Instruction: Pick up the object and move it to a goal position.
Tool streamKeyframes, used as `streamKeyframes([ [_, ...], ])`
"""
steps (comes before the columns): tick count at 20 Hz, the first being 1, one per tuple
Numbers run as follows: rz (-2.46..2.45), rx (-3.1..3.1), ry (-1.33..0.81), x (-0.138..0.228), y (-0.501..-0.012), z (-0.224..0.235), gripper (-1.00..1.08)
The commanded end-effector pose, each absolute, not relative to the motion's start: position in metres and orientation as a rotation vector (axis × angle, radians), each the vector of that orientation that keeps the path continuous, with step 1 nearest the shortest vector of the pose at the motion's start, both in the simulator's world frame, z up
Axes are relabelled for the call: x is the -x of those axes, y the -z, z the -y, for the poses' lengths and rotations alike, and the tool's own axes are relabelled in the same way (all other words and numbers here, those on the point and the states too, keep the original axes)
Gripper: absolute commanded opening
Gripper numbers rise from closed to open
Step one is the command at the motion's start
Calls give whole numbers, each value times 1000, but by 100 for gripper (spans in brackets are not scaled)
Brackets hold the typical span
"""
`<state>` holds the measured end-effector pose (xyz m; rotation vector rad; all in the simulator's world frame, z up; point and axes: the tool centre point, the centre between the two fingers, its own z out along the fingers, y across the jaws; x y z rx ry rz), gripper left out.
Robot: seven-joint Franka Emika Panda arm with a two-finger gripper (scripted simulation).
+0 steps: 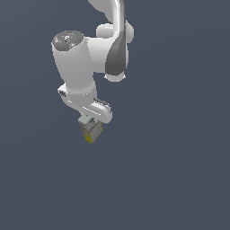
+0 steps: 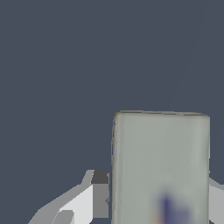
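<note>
While clamped on the carton [image 1: 92,130], pincer [image 1: 91,127] hangs, plain grey floor [image 1: 179,179] all around

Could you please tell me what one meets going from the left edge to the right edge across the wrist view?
Bare grey background → one finger of the hand → the box → a sliver of the other finger.

Plain dark slate-blue backdrop [image 1: 179,179]; featureless
</note>
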<state>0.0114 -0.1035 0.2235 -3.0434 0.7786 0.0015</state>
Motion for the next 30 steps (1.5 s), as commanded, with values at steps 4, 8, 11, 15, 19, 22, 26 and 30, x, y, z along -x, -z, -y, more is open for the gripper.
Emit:
streamKeyframes([
  [4, -779, 3043, 0, -7, -281, 117, -100],
  [8, -779, 3043, 0, -4, -326, 128, -100],
  [11, -779, 3043, 0, -2, -359, 135, -100],
  [15, -779, 3043, 0, 0, -401, 146, -100],
  [19, -779, 3044, 0, 1, -436, 154, -100],
  [22, -779, 3044, 0, 2, -456, 159, -100],
  [26, -778, 3044, 0, 2, -476, 164, -100],
  [30, -778, 3044, 0, 1, -488, 167, -100],
])
